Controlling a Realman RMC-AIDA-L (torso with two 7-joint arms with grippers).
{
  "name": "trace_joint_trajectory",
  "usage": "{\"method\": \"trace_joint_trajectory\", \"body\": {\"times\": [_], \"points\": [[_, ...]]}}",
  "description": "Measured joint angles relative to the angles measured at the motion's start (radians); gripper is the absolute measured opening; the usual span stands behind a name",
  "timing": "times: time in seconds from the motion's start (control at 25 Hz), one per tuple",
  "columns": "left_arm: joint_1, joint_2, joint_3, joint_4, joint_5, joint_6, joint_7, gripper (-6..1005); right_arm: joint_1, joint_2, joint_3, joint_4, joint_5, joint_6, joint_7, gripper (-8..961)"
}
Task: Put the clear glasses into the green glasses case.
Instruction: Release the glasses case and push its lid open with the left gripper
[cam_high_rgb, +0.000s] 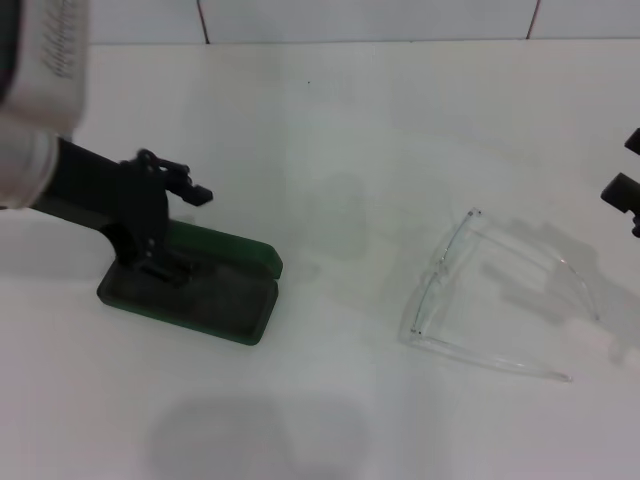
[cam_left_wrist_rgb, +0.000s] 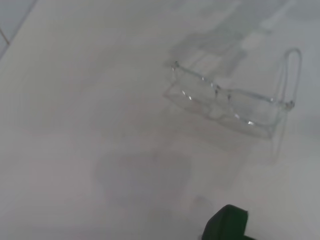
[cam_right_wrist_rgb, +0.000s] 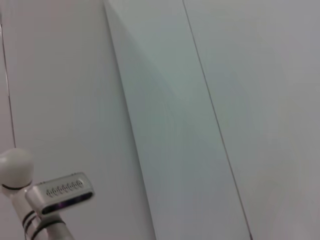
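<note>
A: We are viewing the green glasses case (cam_high_rgb: 200, 285) lying open at nine o'clock on the counter (cam_high_rgb: 340, 130), our left pincer (cam_high_rgb: 165, 225) hovering above it, wide open.

B: We are noting the clear glasses (cam_high_rgb: 490, 300) resting at three o'clock, well apart from the case, temples unfolded. Our right pincer (cam_high_rgb: 625, 190) is barely entering view; it is open, but its full spread cannot be told.

A: We are risking a lid falling shut, or the smooth lenses slipping.
</note>
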Motion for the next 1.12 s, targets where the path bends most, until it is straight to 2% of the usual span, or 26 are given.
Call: {"method": "trace_joint_trajectory", "body": {"times": [0.36, 0.6, 0.92, 1.12], "points": [[-0.005, 0.002, 0.055, -0.041, 0.017, -0.079, -0.004, 789, 0.01, 0.0, -0.005, 0.001, 0.001, 0.006, -0.002, 782], [-0.033, 0.001, 0.084, -0.101, 0.096, -0.133, -0.009, 779, 0.009, 0.002, -0.003, 0.003, 0.001, 0.017, -0.003, 782], [-0.049, 0.002, 0.093, -0.122, 0.117, -0.167, -0.016, 766, 0.012, 0.003, -0.012, 0.021, 0.001, 0.032, -0.011, 781], [-0.072, 0.0, 0.117, -0.143, 0.196, -0.18, -0.083, 758, 0.013, 0.002, -0.011, 0.031, 0.001, 0.034, -0.02, 781]]}}
